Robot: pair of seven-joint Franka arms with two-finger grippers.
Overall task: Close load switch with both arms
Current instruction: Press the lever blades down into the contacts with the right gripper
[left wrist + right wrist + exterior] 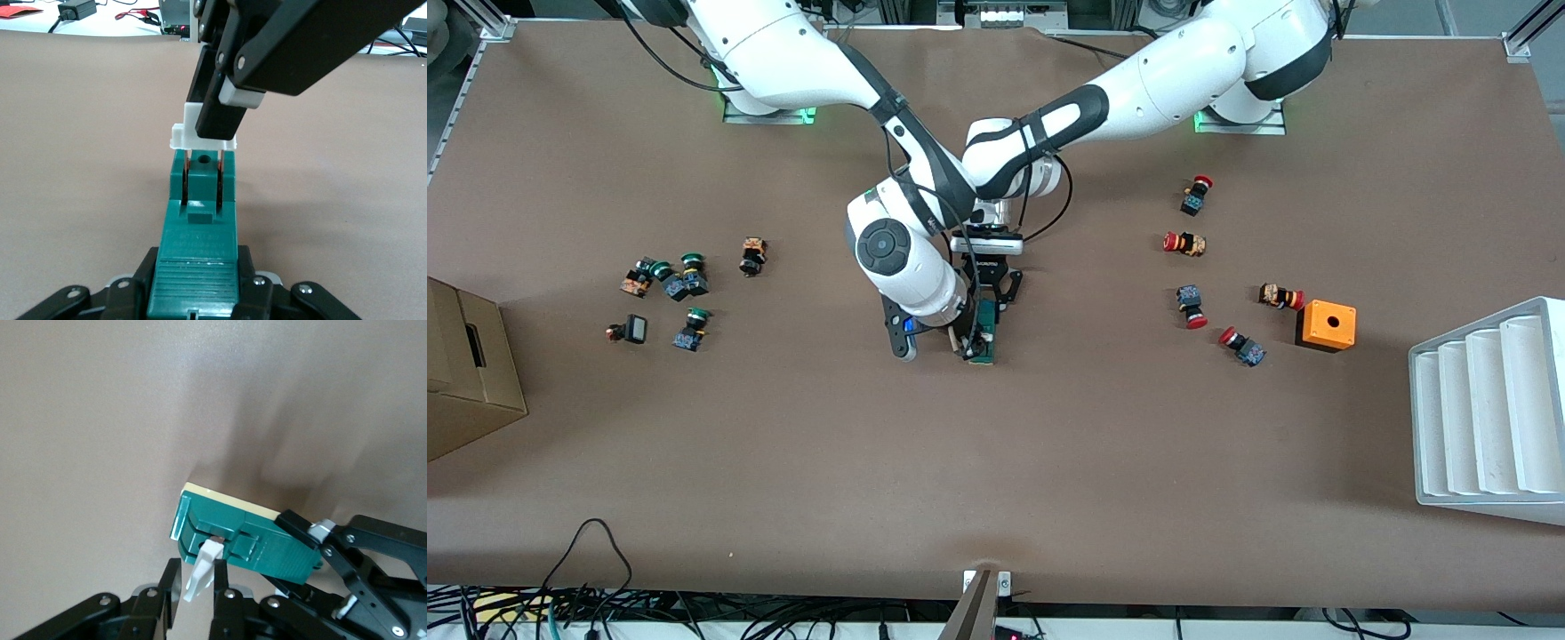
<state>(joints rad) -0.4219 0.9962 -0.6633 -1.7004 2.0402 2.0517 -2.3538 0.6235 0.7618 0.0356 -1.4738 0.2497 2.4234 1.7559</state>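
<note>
Left gripper (193,293) clamps load switch (199,230) body; right gripper (197,587) pinches its white tab (202,570).

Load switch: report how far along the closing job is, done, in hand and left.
Done: the left gripper is shut on the load switch, pinning its green body at mid-table. In hand: the right gripper pinches the white tab, which stands raised above the slot with the copper blades showing. Left: press the tab down until it seats, then release both grippers.
</note>
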